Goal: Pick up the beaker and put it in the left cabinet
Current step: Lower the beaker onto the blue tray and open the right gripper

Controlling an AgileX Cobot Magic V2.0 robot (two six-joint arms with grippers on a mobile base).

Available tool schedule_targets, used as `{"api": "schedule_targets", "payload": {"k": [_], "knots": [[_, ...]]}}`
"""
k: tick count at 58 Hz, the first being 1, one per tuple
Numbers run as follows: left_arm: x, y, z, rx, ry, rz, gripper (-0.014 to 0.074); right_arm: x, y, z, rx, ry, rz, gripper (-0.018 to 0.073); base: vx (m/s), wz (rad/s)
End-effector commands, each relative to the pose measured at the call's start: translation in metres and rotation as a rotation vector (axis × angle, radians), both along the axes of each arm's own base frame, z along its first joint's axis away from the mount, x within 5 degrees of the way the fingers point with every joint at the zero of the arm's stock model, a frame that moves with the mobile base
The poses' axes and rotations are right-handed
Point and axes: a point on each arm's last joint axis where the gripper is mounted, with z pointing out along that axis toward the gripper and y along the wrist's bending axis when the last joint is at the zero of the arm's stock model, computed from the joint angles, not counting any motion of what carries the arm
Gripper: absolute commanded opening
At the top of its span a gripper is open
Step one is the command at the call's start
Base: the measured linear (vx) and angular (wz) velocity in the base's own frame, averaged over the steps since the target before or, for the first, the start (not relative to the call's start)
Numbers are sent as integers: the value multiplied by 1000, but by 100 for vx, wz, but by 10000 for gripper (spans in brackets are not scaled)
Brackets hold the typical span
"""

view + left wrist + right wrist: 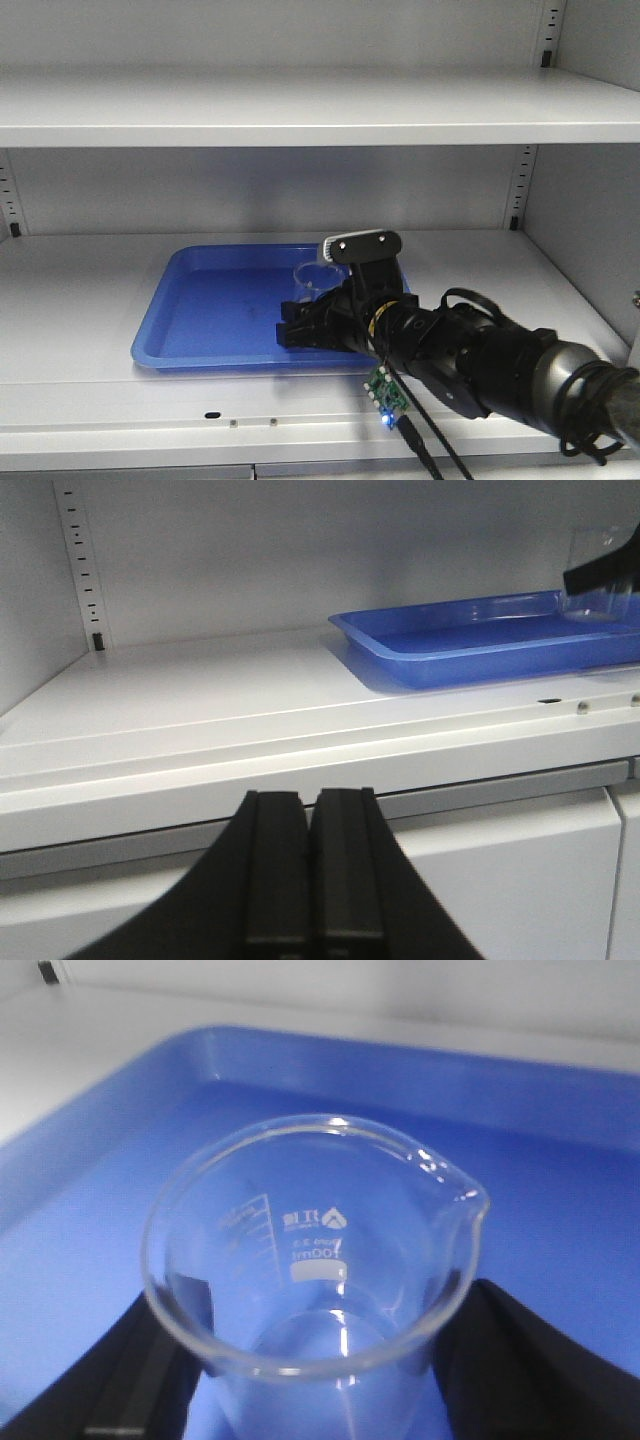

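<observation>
One beaker (315, 1270) between end-effector fingers (520, 1360)

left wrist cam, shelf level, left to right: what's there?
Pin-hole strip on the cabinet wall → bare grey shelf → blue tray → beaker above the tray's right end, right gripper dark at its side.

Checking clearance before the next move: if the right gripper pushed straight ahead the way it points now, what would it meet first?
Probably the far rim of the blue tray, since the right gripper points left and inward over the tray floor, shut on the beaker. Depth is unclear.
</observation>
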Motion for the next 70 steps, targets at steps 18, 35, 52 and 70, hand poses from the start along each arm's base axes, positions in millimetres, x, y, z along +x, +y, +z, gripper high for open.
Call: {"api": "schedule_targets", "payload": {"k": [18, 35, 52, 70], "knots": [[-1, 0, 3, -21, -83, 1, 1, 5, 11, 18, 106, -150, 76, -2, 2, -3], [-1, 0, 3, -21, -83, 1, 1, 8, 12, 8, 92, -126, 72, 37, 0, 0], [-1, 0, 3, -21, -83, 1, 1, 6, 11, 14, 98, -139, 73, 279, 0, 0], [-1, 0, 3, -21, -83, 1, 1, 6, 11, 15, 98, -138, 72, 684, 0, 0]]}}
